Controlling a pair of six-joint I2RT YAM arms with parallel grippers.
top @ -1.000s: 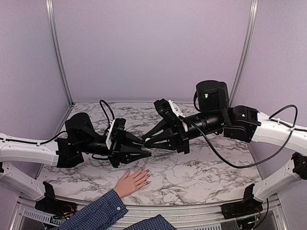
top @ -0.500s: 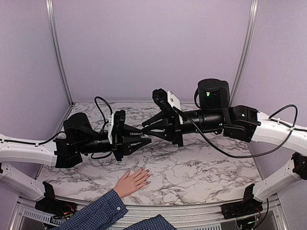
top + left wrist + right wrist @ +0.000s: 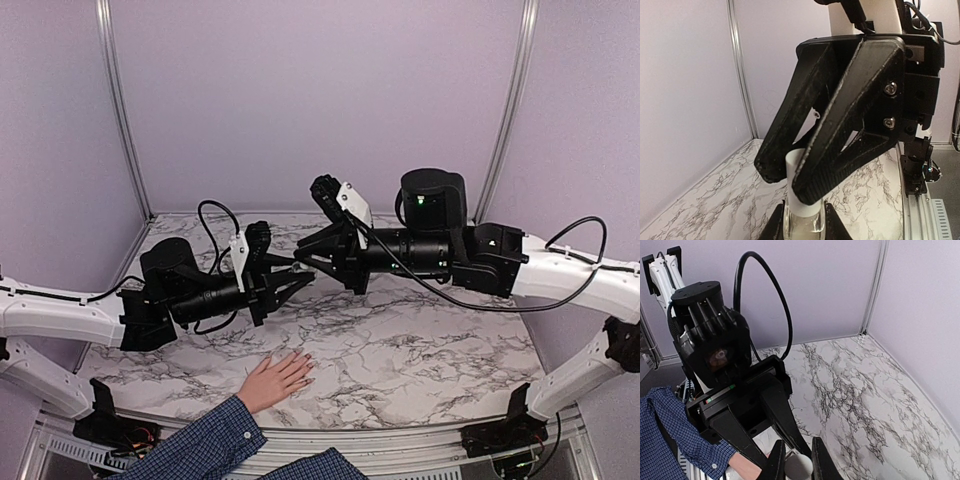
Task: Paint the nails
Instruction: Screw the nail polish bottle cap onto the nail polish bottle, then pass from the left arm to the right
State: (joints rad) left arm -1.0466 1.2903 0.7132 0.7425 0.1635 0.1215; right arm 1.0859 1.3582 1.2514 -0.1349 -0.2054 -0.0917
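A light-skinned hand [image 3: 275, 380] in a blue plaid sleeve [image 3: 200, 445] lies flat on the marble table near the front edge, its tiny pale nails [image 3: 306, 371] pointing right. Above and behind it the two grippers meet tip to tip in mid-air. My left gripper [image 3: 804, 225] is shut on a small clear glass bottle [image 3: 802, 222]. My right gripper [image 3: 792, 177] is shut on the bottle's white cap [image 3: 796, 165]. In the right wrist view that cap [image 3: 799, 467] sits between my right gripper's [image 3: 799, 460] fingers, with the hand [image 3: 742, 467] below. Any brush is hidden.
The marble table [image 3: 420, 350] is enclosed by purple walls with aluminium posts [image 3: 118, 110] at the back corners. A black cable [image 3: 470, 330] loops under the right arm. The left arm's cable [image 3: 215, 215] arches above its wrist.
Both arms have moved towards the back, away from the hand, still joined at the bottle. The hand has stayed still.
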